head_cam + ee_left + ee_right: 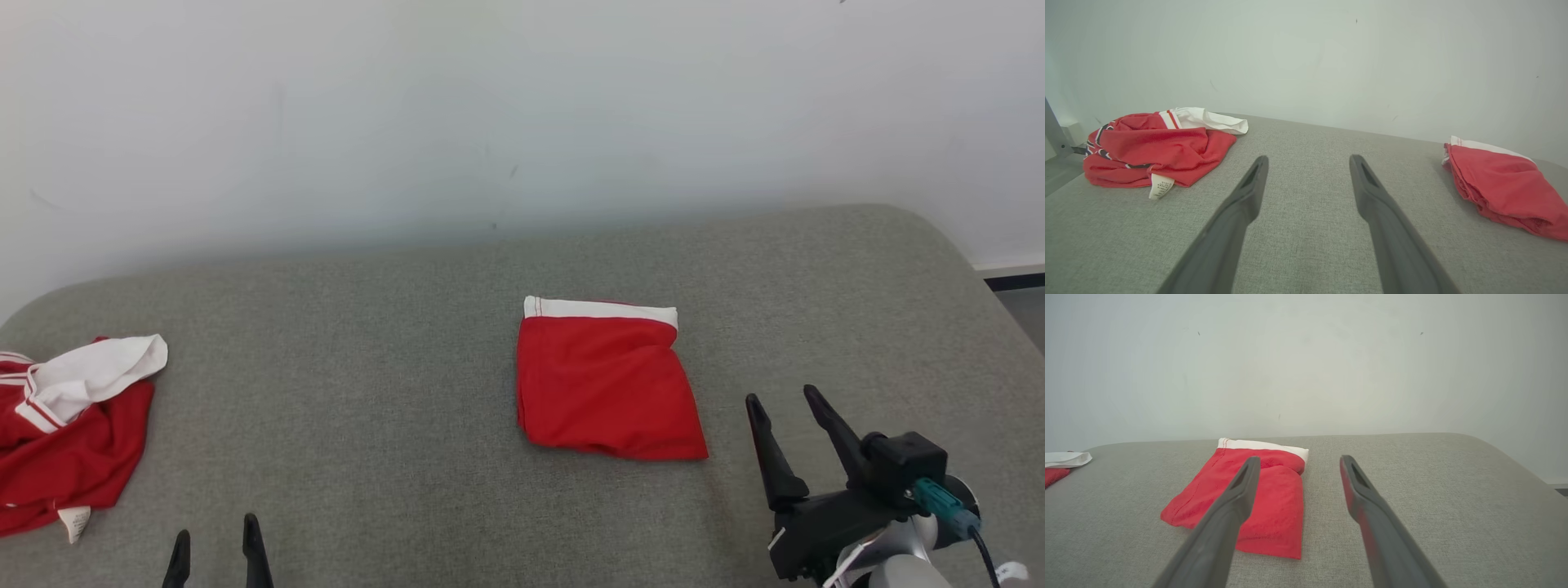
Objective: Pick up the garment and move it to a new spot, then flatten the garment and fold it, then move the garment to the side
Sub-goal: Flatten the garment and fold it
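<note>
Folded red garment (608, 384) lying right of tabletop (392, 367) centre, seemingly set aside as finished; right gripper (780, 396) off its near right corner, left gripper (215, 527) at near edge, jaws of both spread, empty.

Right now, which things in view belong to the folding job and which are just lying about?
Belongs to the job:
folded red garment, flat on the grey surface
right gripper, open beside it
left gripper, open

Lying about:
crumpled red and white garment at the robot's left, touched by neither gripper
</note>
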